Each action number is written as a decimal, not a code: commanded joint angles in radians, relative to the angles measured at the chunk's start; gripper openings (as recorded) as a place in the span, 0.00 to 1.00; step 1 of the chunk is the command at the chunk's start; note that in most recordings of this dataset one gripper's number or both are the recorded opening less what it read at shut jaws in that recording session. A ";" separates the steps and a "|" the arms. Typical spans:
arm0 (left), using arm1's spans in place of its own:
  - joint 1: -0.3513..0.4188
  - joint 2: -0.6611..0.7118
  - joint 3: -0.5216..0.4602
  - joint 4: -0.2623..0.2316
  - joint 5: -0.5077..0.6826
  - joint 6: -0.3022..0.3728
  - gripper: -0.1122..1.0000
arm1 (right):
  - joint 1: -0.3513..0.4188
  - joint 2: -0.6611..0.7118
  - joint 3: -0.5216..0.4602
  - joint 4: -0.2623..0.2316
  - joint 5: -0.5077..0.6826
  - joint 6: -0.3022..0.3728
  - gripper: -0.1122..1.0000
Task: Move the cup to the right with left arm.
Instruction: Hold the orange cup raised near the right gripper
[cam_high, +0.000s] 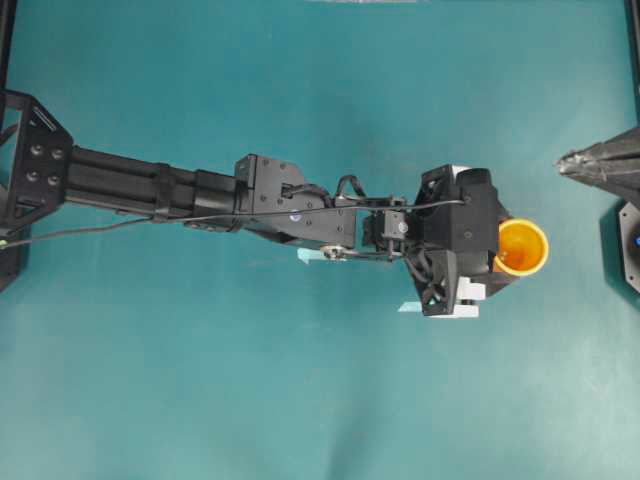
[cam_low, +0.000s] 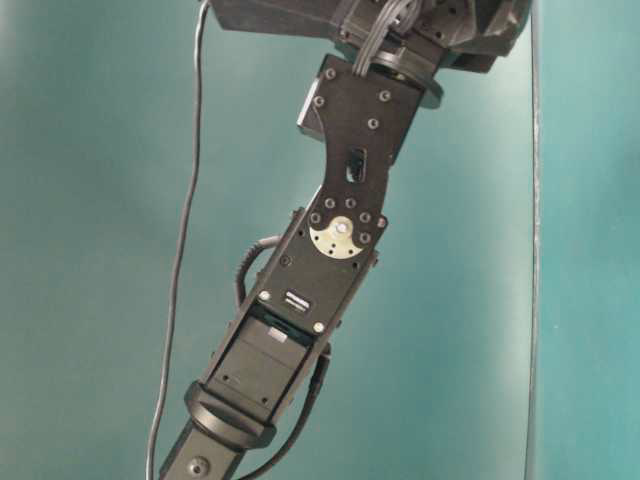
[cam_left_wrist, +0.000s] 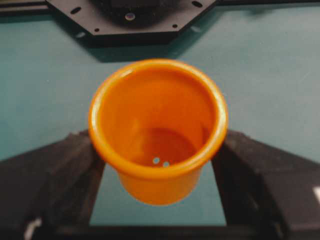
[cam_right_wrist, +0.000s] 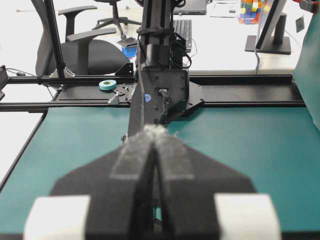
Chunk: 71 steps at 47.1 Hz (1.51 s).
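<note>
The cup (cam_left_wrist: 158, 131) sits between the two black fingers (cam_left_wrist: 55, 180) of the left gripper (cam_left_wrist: 158, 175) in the left wrist view, filling the centre of that frame, and in the overhead view it shows as an orange disc at the right of centre, poking out past the gripper's tip toward the right edge. The jaws stand wide and each finger meets the cup's wall just under the thick rim, so I read this as a wide grip on the cup, though the view cannot settle how firmly the pads press or whether the cup rests on the green table (cam_high: 300, 400) or hangs slightly above it. The main risk from here is slip: the wall tapers toward the base and is smooth plastic, so a light hold could let the cup drop or tip out forward during travel to the right. A second risk lies at the right edge of the overhead frame, where the right gripper (cam_high: 590, 160) waits with its fingers pressed together; carrying the cup too far and too high would bring it against that tip. The cup stands upright, mouth open to the ceiling, its long axis vertical, leaning a little if at all; two small spots show on its inner floor.
</note>
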 joint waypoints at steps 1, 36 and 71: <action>0.005 -0.023 -0.029 0.003 -0.008 0.002 0.68 | 0.003 0.003 -0.035 0.002 -0.008 -0.002 0.10; 0.066 -0.015 -0.034 0.003 -0.020 0.003 0.68 | 0.003 -0.006 -0.043 0.002 -0.005 -0.002 0.10; 0.064 -0.005 -0.043 0.003 -0.020 0.003 0.68 | 0.003 -0.003 -0.041 0.002 -0.005 -0.005 0.10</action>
